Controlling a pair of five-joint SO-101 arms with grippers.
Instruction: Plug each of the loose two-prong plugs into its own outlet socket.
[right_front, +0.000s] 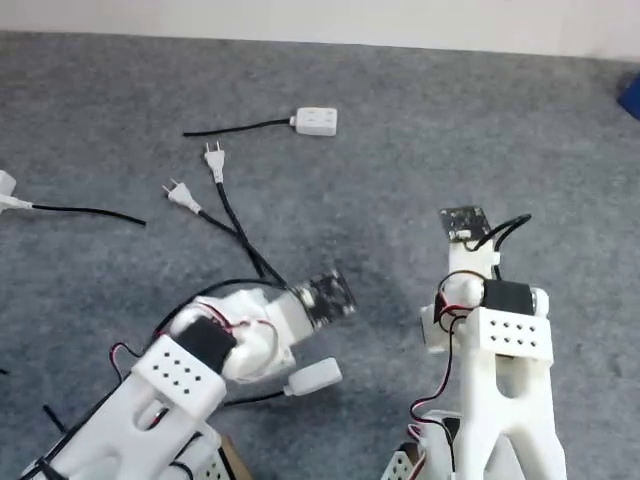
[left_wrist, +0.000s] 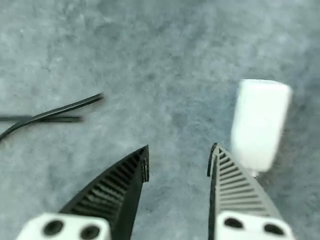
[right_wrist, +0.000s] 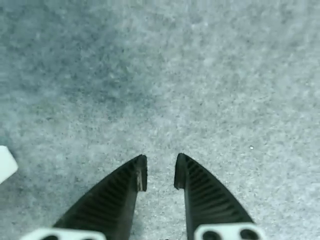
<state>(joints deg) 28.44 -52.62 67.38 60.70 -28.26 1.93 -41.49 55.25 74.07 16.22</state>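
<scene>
Over the grey carpet (right_front: 400, 120), my left gripper (left_wrist: 179, 162) is partly open and empty. A white outlet socket (left_wrist: 260, 122) lies just beside one finger. My right gripper (right_wrist: 160, 167) is only slightly parted and holds nothing. A loose plug (right_front: 213, 152) and a second plug (right_front: 178, 192) lie well beyond my left gripper.

The high view's left edge cuts off a white corded piece (right_front: 4, 188), and plug cords (right_front: 240, 236) vanish under an arm (right_front: 215, 345).

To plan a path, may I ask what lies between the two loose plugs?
Only bare carpet, in the high view, between upper plug and lower plug.
</scene>
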